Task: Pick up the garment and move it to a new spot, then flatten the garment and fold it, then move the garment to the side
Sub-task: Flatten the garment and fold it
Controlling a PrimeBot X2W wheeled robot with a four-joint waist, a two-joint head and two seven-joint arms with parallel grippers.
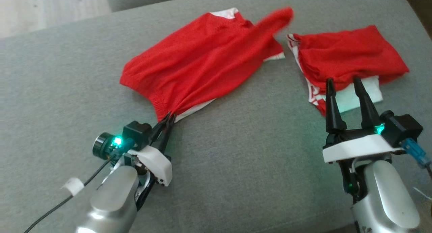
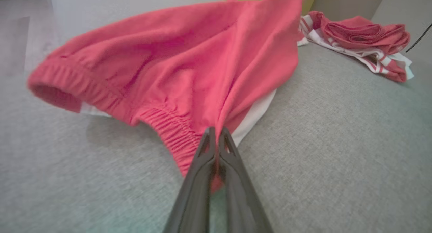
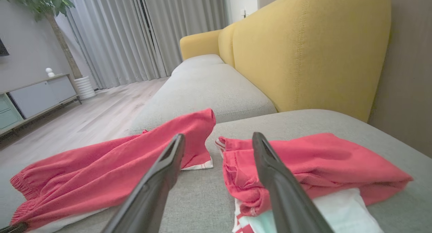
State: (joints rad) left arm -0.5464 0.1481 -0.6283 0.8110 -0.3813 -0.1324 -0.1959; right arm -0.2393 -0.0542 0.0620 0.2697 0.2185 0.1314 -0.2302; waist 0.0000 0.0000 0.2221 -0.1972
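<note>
Lower left of my head view, the left gripper (image 1: 168, 117) is clamped on the elastic hem of the red garment (image 1: 202, 64), its fingers pinched together with cloth between them. The garment spreads from there toward the upper middle of the frame on the grey sofa cushion (image 1: 236, 152). Its far end is raised and blurred, and white shows under its edges. Lower right, my right gripper (image 1: 342, 81) stands wide open and holds nothing, its tips overlapping the near edge of a second red garment (image 1: 347, 54), folded at upper right.
</note>
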